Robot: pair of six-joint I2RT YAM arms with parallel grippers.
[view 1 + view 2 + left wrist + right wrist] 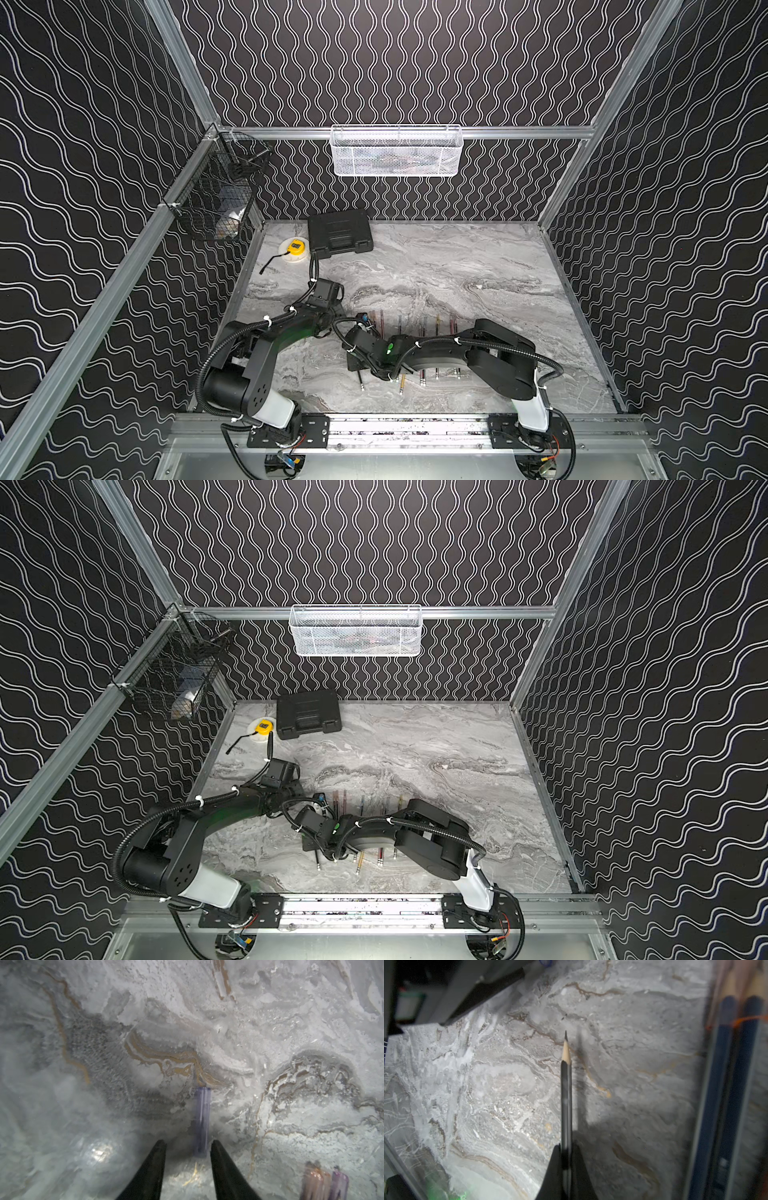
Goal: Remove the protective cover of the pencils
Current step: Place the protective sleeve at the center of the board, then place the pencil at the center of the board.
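Observation:
In the left wrist view my left gripper [188, 1144] is open, with bare table between its black fingers. A clear, purple-tinted protective cover [201, 1122] lies on the marble just beyond the tips, closer to one finger and gripped by neither. Two more covers [324, 1182] show at the frame edge. My right gripper [566, 1147] is shut on a black pencil [566, 1095] whose sharpened tip is bare and points away over the table. In both top views the other pencils [422, 332] [361, 806] lie in a row, partly hidden under the right arm.
A black case [340, 233] and a yellow tape measure on a white disc [296, 248] sit at the back left of the marble table [478, 266]. A white mesh basket [397, 151] hangs on the back rail. A black wire basket [220, 195] hangs on the left rail.

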